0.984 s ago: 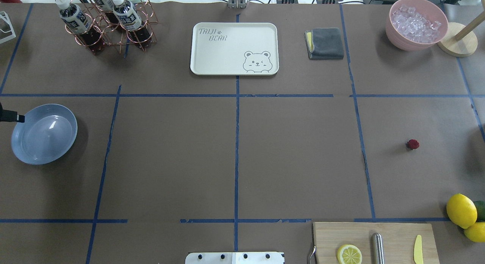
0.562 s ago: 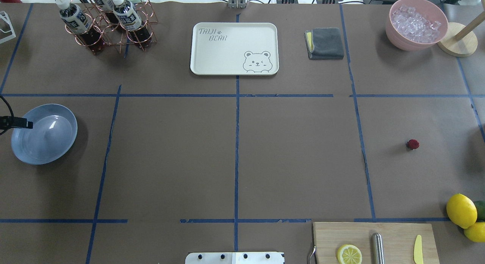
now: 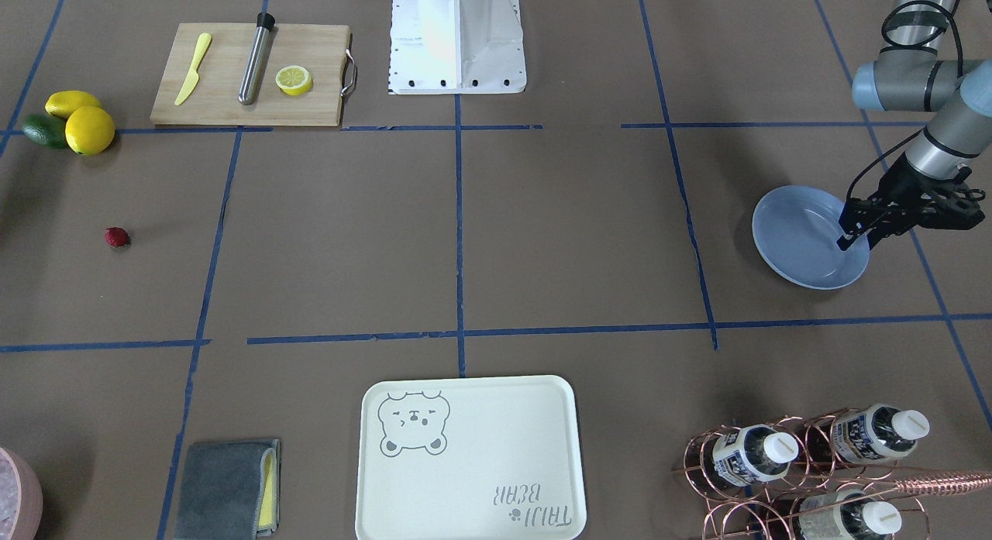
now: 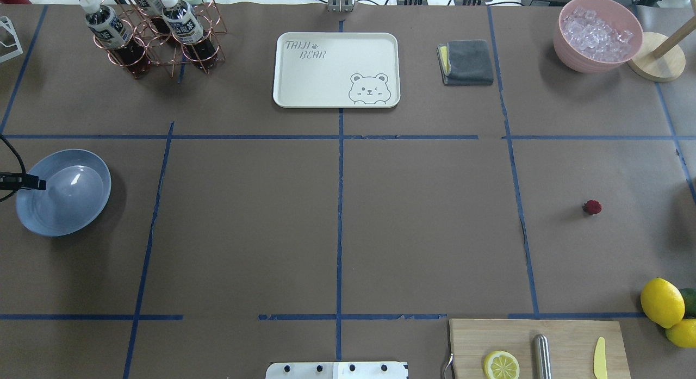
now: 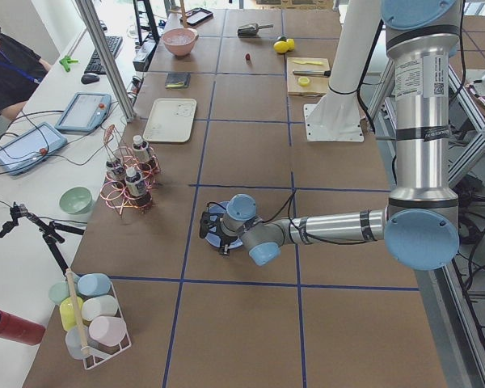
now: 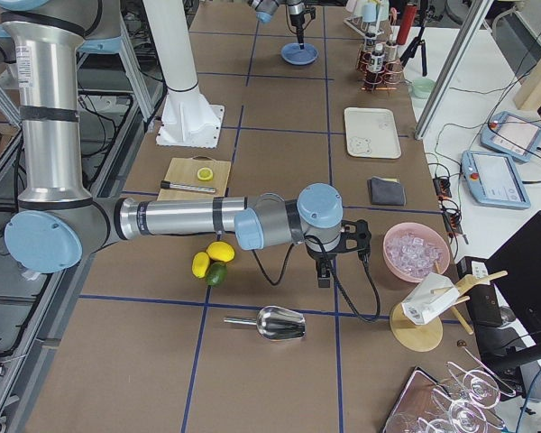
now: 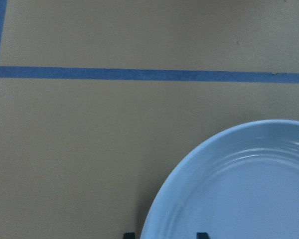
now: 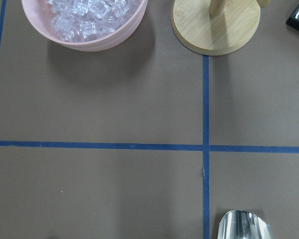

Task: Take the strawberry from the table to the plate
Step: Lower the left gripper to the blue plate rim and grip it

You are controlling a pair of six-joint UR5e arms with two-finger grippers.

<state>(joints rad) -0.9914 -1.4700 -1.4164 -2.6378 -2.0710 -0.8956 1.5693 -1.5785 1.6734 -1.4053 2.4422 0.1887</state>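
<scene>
The strawberry (image 4: 592,207), tiny and dark red, lies alone on the brown table (image 4: 424,221) at the right side, also seen in the front-facing view as the strawberry (image 3: 117,237). The light blue plate (image 4: 70,205) sits at the far left edge. My left gripper (image 3: 852,236) hangs over the plate's outer rim (image 7: 159,219), open, with its two fingertips either side of the rim and nothing held. My right gripper (image 6: 325,275) shows only in the exterior right view, near the pink bowl; it is open.
A cream bear tray (image 4: 336,69), a bottle rack (image 4: 157,33), a grey cloth (image 4: 466,62) and a pink ice bowl (image 4: 597,33) line the far side. The cutting board (image 4: 538,346) and lemons (image 4: 662,302) sit near right. A metal scoop (image 8: 241,226) lies by the right wrist.
My left gripper has slid a little inward over the plate's rim and toward the robot's side. The strawberry and plate have not moved.
</scene>
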